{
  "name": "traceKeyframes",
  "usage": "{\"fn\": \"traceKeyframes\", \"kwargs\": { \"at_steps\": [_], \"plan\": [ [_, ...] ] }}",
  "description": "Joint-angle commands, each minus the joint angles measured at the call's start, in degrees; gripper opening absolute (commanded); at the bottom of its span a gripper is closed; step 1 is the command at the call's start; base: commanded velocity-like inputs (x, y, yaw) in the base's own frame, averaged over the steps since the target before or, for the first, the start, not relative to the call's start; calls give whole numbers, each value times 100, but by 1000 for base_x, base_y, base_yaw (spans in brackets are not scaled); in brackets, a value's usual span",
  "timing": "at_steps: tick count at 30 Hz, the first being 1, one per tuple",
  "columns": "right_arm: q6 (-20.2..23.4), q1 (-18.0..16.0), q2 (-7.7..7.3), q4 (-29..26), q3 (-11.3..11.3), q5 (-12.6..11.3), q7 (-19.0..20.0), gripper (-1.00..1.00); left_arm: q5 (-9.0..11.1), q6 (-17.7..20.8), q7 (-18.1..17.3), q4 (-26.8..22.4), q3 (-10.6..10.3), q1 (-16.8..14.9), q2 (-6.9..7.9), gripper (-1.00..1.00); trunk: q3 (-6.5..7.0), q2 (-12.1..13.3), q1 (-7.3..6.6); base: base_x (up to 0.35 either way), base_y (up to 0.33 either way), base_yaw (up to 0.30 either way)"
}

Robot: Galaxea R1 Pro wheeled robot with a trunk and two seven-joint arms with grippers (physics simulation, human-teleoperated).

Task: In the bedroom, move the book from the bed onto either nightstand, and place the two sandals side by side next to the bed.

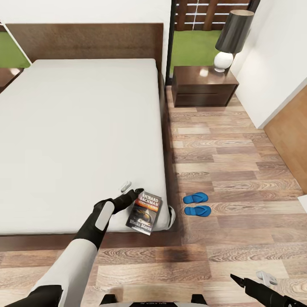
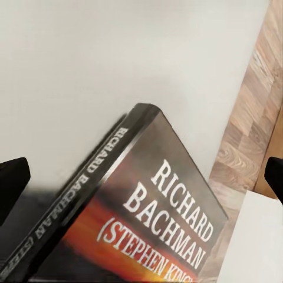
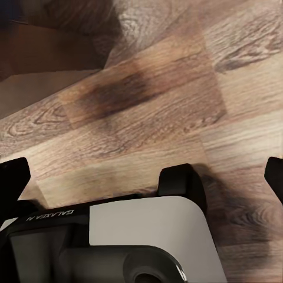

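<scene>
The book [image 1: 145, 212] lies cover up on the near right corner of the bed [image 1: 76, 140], on its light-grey mattress. My left gripper [image 1: 131, 189] hovers open at the book's upper left corner. In the left wrist view the book [image 2: 147, 218] sits between the two wide-apart fingertips [image 2: 13, 184], which do not touch it. Both blue sandals [image 1: 195, 198] [image 1: 197, 210] rest side by side on the floor just right of the bed. A nightstand [image 1: 204, 87] stands by the headboard's right side. My right gripper [image 1: 252, 279] is open low over the floor.
A lamp [image 1: 230, 40] with a dark shade stands on the right nightstand. Part of a second nightstand [image 1: 8, 76] shows at the bed's left. A white wall and a wooden panel [image 1: 290, 136] bound the floor strip on the right. My base [image 3: 141, 236] is below the right gripper.
</scene>
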Motion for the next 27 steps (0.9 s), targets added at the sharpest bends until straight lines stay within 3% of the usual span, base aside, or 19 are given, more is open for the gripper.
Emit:
{"fn": "traceKeyframes", "kwargs": {
  "at_steps": [1,27],
  "plan": [
    [34,-6,5,-7,-39,52,46,100,11,46,-18,-3,35,-3,-8,100,-3,-2,2,138,0,0],
    [34,-6,5,-6,-39,52,46,100,11,46,-22,-3,29,-3,-8,100,-3,-2,2,19,-38,0]
  ]
}}
